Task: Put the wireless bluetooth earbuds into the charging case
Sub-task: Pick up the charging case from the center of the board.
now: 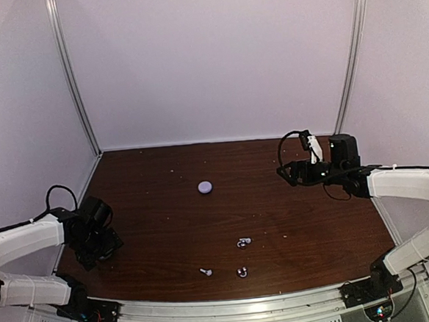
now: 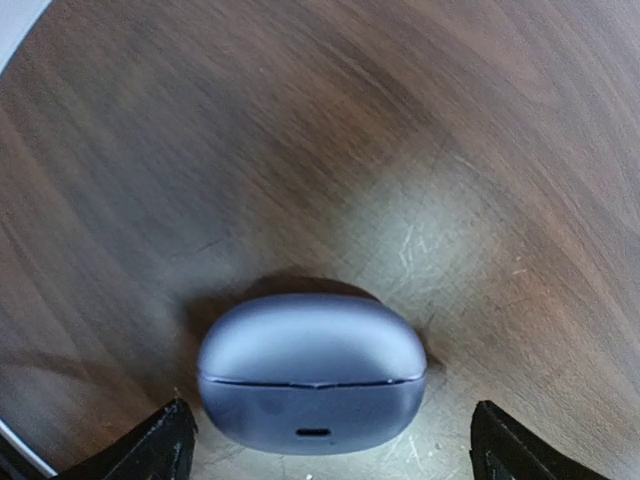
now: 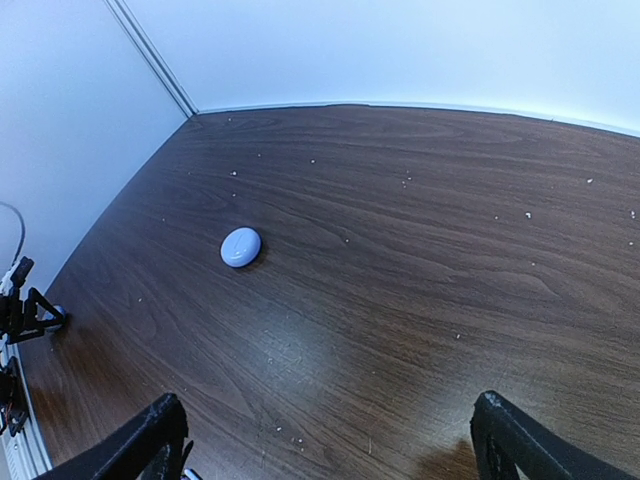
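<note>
Here, the left jaws stand wide apart low over the dark wooden surface [image 1: 160,224]. A bluish-grey charging case [image 2: 310,365] lies on the surface between their two black fingers [image 2: 160,450], not gripped. Its lid is shut and its small port slot faces the wrist camera. It sits closer to the finger on the left of that view than to the other, and I cannot tell whether it touches that finger. Seen from above, this case is hidden beneath the left jaws. To the right of them and well apart, three wireless bluetooth earbuds [image 1: 205,271] lie loose on the surface, none of them in a case. The leftmost earbud lies alone. A second earbud [image 1: 242,271] lies further right, and a third earbud [image 1: 243,241] lies just beyond the second. A pale round case [image 1: 204,187], closed, rests farther back, roughly midway between the two sets of jaws. In the right wrist view it lies well ahead of the right jaws and toward their left finger [image 3: 150,440]. The right jaws gape wide above the bare surface, holding nothing, well apart from the earbuds.
</note>
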Tool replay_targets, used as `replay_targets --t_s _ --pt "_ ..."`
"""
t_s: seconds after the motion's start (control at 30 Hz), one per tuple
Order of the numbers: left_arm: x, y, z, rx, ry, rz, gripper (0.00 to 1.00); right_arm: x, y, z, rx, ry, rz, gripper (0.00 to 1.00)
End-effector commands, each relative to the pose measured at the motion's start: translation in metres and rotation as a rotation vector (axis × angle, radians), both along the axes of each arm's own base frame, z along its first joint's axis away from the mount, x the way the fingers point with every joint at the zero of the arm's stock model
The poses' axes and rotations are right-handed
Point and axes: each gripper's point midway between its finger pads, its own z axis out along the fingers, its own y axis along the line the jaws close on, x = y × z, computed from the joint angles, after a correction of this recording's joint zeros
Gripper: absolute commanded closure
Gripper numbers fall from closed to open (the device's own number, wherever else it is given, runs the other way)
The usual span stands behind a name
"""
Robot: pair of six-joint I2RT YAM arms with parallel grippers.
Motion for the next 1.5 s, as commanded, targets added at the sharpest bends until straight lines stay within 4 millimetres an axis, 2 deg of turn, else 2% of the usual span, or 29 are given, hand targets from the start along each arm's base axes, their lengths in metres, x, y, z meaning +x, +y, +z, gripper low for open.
replay_targets --t_s 0.0,0.23,0.47,0.83,1.07,1.2,1.3,1.37,1.47 --pt "0.016 -0.006 -0.001 -0.027 -0.053 -0.050 0.03 0.004 -0.001 0.006 -0.009 -0.021 -0.015 0.00" --pt "0.008 0.002 -0.009 0.002 -0.023 -0.031 0.09 0.005 -0.001 0.005 -0.013 -0.014 -0.018 0.00" --pt "0.011 0.015 -0.011 0.015 -0.029 -0.002 0.13 0.003 -0.001 0.004 -0.011 -0.009 -0.017 0.00" --pt "0.022 0.019 -0.014 0.044 -0.008 -0.027 0.21 0.003 -0.001 0.002 -0.016 0.001 -0.016 0.00" --pt "0.023 0.009 -0.022 -0.008 -0.011 -0.054 0.31 0.001 0.002 0.003 -0.008 0.002 -0.003 0.00" --pt "0.033 -0.004 -0.018 -0.050 -0.053 -0.110 0.36 -0.001 0.004 0.004 0.001 0.000 0.013 0.00" --pt "0.050 -0.025 -0.008 -0.080 -0.121 -0.208 0.40 -0.005 0.008 0.005 0.015 -0.009 0.034 0.01" --pt "0.063 -0.047 0.003 -0.098 -0.170 -0.305 0.40 -0.008 0.010 0.005 0.022 -0.012 0.049 0.01" --pt "0.086 -0.097 0.028 -0.130 -0.291 -0.519 0.43 -0.012 0.014 0.004 0.031 -0.010 0.071 0.01"
